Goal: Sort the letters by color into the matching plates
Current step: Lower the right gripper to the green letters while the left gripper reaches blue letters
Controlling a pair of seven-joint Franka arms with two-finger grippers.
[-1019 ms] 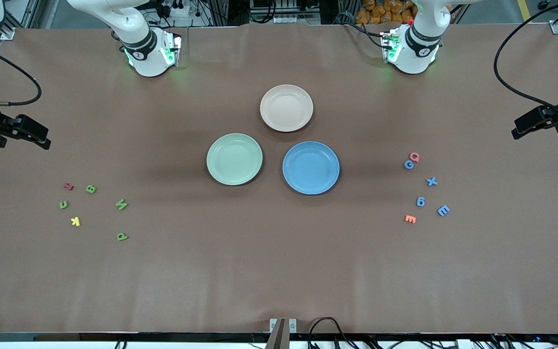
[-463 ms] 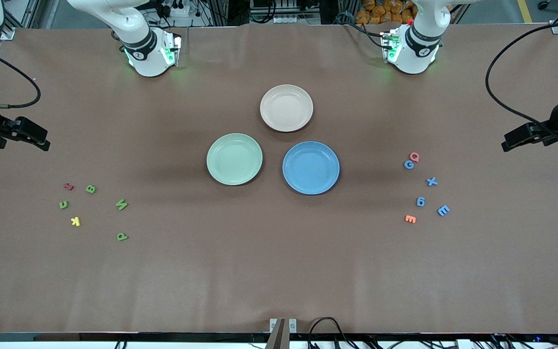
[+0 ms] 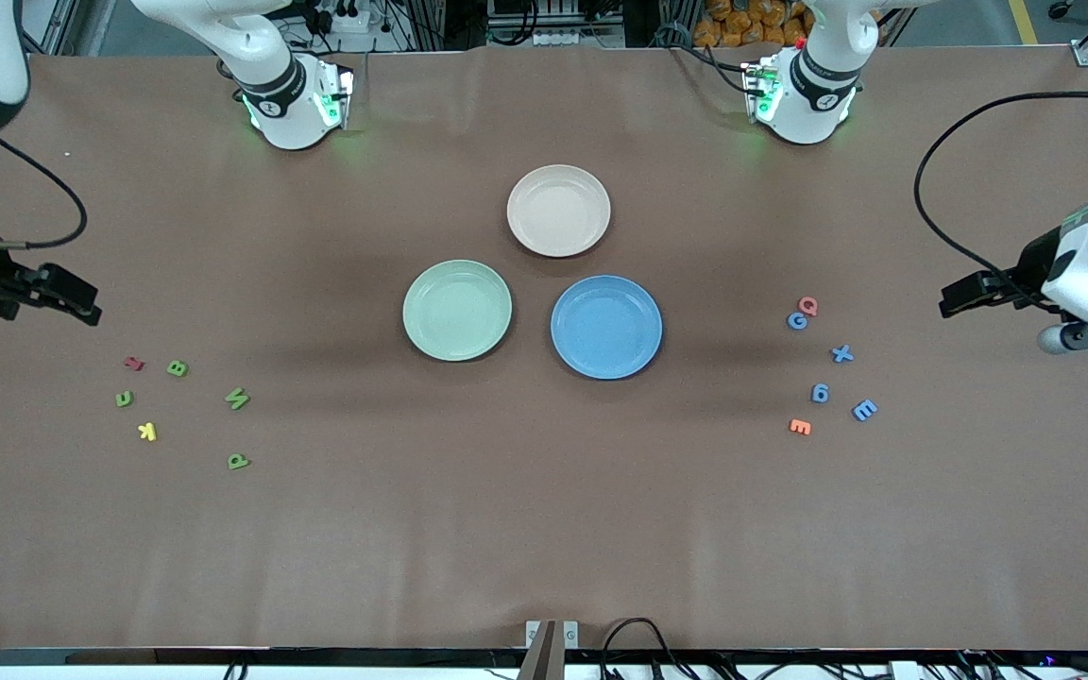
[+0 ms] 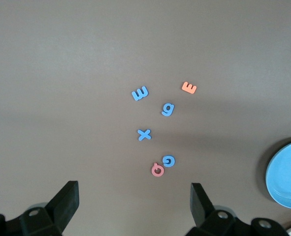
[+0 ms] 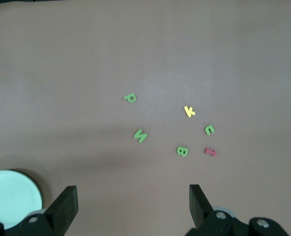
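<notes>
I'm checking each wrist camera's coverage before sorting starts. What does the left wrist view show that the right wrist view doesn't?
Only the left wrist view: four blue letters, an orange E, a pink Q, the blue plate's edge, and the open left gripper.

Only the right wrist view: four green letters, a yellow K, a red piece, the green plate's edge, and the open right gripper.

Both: bare brown table, nothing held.
</notes>
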